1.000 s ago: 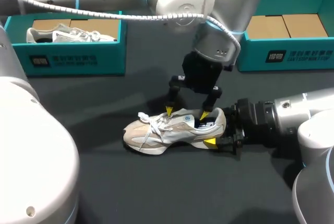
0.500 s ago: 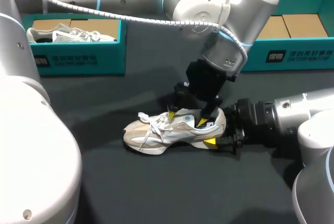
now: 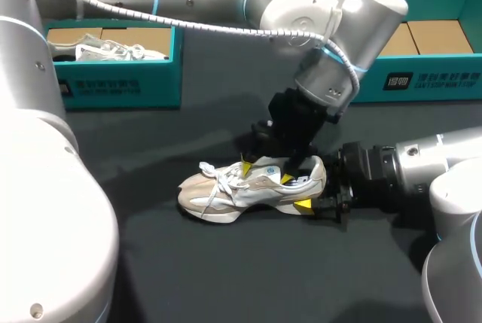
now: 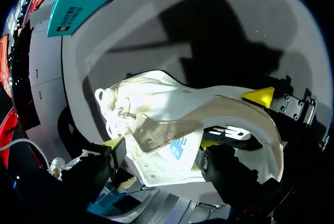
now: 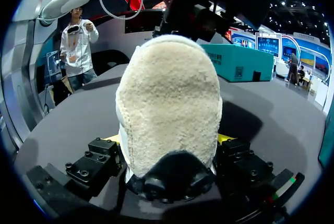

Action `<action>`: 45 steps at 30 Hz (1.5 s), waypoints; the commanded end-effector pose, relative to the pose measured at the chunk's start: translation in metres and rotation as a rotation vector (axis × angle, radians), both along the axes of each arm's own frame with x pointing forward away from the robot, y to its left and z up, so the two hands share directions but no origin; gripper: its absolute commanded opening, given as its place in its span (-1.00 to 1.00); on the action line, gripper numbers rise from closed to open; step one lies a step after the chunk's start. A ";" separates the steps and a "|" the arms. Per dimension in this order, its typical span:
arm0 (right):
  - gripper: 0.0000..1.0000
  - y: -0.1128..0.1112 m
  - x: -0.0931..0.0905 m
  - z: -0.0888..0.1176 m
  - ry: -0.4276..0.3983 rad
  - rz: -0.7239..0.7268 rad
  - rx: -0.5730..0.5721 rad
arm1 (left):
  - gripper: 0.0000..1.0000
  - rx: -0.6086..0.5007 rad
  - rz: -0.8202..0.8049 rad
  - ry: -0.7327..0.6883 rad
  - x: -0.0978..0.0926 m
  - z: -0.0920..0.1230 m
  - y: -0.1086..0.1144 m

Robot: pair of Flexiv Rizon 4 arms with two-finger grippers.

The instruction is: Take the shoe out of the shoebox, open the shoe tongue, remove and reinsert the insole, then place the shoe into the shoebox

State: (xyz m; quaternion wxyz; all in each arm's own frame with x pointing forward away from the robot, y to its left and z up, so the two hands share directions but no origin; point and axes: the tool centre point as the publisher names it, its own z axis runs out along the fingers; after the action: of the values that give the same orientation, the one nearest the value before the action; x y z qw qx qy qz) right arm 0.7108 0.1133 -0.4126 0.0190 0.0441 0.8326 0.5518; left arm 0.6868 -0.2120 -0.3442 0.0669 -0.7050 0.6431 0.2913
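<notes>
Beige suede sneaker (image 3: 248, 187) stands on its sole at the middle of the dark table (image 3: 226, 278), toe toward the left edge. Its heel is clamped in the right gripper (image 3: 310, 195). Over its tongue (image 4: 167, 145) hangs the left gripper (image 3: 263, 172); whether that one grips, I cannot tell.

A dark grey table (image 3: 226, 278) is seen, with a beige and white shoe (image 3: 226, 191) set on its sole near the middle, the toe pointed toward the left. Two open teal boxes are placed along the far edge, well apart from the shoe: the left shoebox (image 3: 113, 86) and the right shoebox (image 3: 429, 78).
</notes>
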 end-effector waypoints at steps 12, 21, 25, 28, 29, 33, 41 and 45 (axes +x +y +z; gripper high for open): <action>-1.00 0.001 0.001 0.000 0.001 -0.002 -0.005 | -0.09 -0.053 -0.011 -0.014 -0.003 0.016 0.016; -1.00 0.001 0.001 0.000 0.001 -0.002 -0.005 | -0.17 -0.103 -0.044 -0.003 -0.002 0.022 0.023; -1.00 0.001 0.001 0.000 0.001 -0.002 -0.005 | -0.44 -0.123 -0.053 0.000 -0.002 0.023 0.025; -1.00 0.001 0.001 0.000 0.001 -0.002 -0.005 | -0.95 -0.151 -0.058 -0.001 -0.003 0.025 0.028; -1.00 0.001 0.001 0.000 0.001 -0.002 -0.005 | -1.00 -0.165 -0.058 -0.004 -0.004 0.026 0.030; -1.00 0.001 0.001 0.000 0.001 -0.002 -0.005 | -1.00 -0.228 -0.042 -0.027 -0.007 0.033 0.040; -1.00 0.001 0.001 0.000 0.001 -0.002 -0.005 | -1.00 -0.387 0.052 -0.121 -0.015 0.046 0.071; -1.00 0.001 0.001 0.000 0.001 -0.002 -0.005 | -1.00 -0.432 0.104 -0.183 -0.018 0.046 0.086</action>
State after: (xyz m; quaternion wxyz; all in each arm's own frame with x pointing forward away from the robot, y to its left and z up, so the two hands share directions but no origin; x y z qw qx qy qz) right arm 0.7108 0.1134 -0.4124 0.0190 0.0440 0.8326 0.5518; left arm 0.6781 -0.1526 -0.3049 0.0342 -0.7367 0.6478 0.1911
